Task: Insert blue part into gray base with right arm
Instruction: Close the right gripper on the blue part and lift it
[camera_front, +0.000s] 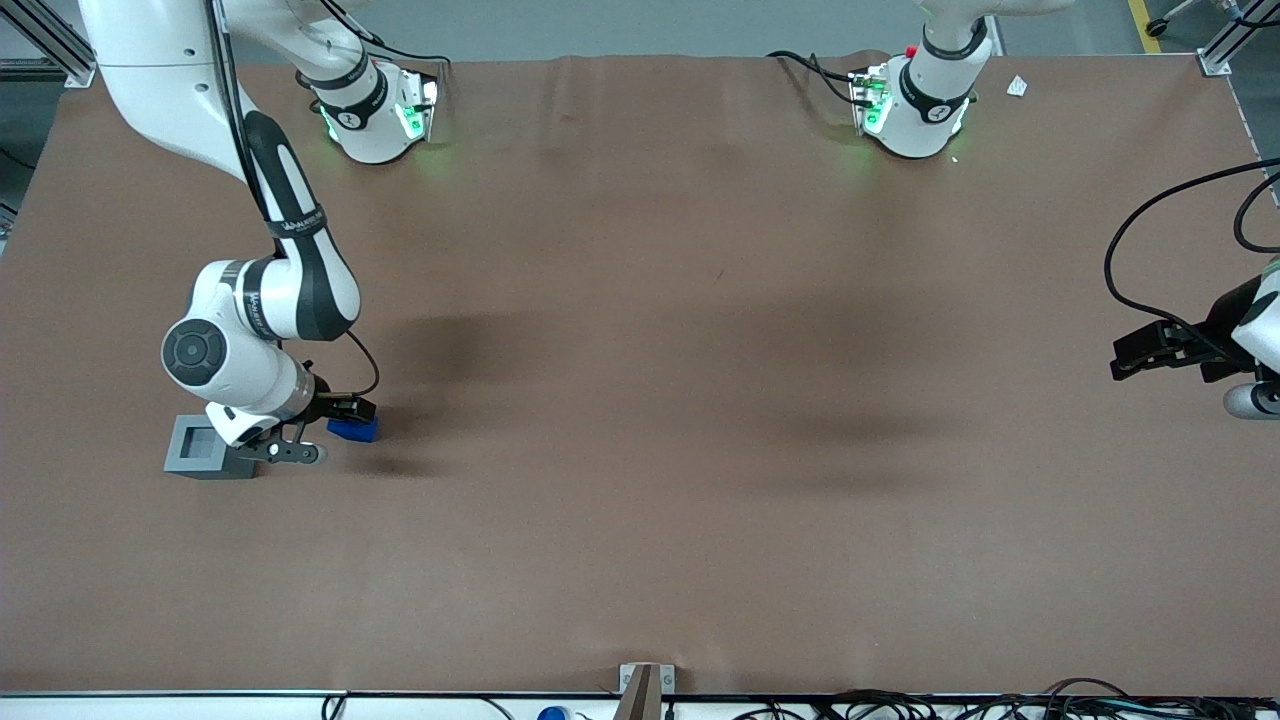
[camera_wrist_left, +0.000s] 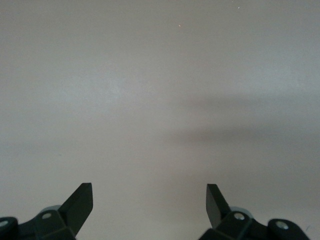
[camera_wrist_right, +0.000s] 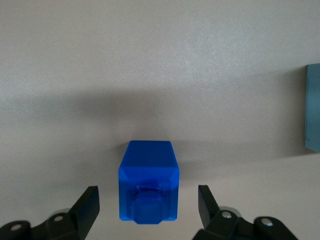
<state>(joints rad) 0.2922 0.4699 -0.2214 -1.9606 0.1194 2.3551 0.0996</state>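
I have the right arm (camera_front: 250, 300) low over the brown table (camera_front: 700, 450), its gripper (camera_wrist_right: 148, 200) spread wide with one finger on each side of the blue part (camera_wrist_right: 148, 182), neither touching it. The part is a bright blue block with bevelled edges and a small raised step on top. It sits on the table just beside the gray base (camera_front: 205, 447), a light gray cube with a square socket in its top.

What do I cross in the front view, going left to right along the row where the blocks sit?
gray base → gripper, open around the block → blue part → bare brown table → parked arm's gripper, higher up at the edge.
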